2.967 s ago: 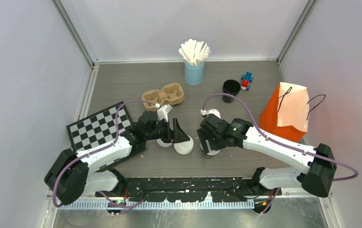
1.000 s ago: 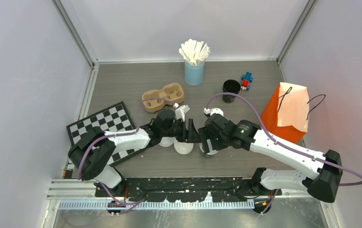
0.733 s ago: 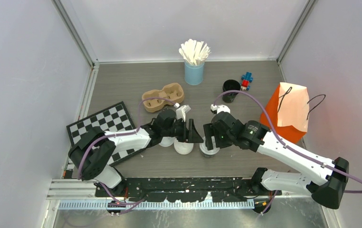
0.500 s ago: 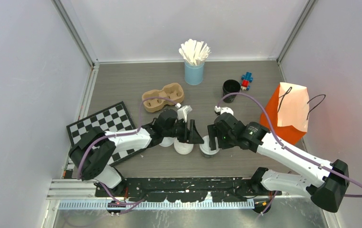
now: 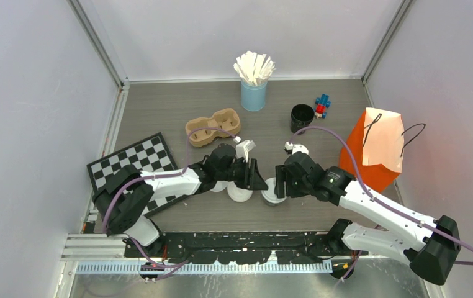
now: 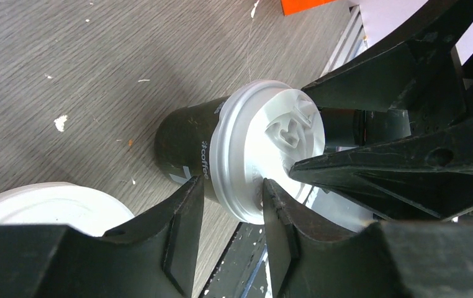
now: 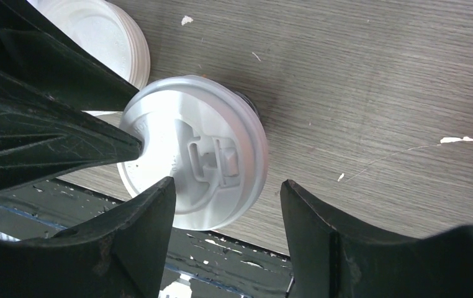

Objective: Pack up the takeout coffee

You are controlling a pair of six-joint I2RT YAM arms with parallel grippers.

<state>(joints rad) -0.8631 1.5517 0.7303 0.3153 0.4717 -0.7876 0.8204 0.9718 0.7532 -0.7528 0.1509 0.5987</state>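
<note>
**Two arms on one lidded cup (image 5: pixel 273 197); grasp not yet made**

Step in hand, as judged: getting a hold on a coffee so it can be packed. None is packed. This cup stands upright on the table (image 5: pixel 159 105) near its front edge, between the two grippers. A stack of white lids is just to its left and more lids beyond that. The cardboard carrier (image 5: pixel 212 124) sits empty farther back, and the orange bag (image 5: pixel 370 149) stands to the right.

Right gripper (image 7: pixel 228 185): released, jaws spread across the white lid's rim, with bare table showing between the lid and one finger.

Left gripper (image 6: pixel 229 186): jaws part-way apart, straddling the lid's near rim, one fingertip touching the lid top. Whether it pinches the rim cannot be told.

Pose: both arms reach low toward the table's near middle and meet head-on. The left forearm crosses a corner of the checkerboard (image 5: pixel 128 164). Both wrists are roughly level.

Next move, as judged: one gripper must yield. The right jaws need to sit below the lid and bear on the black wall, since a squeeze on the lid could pop it off.
</note>
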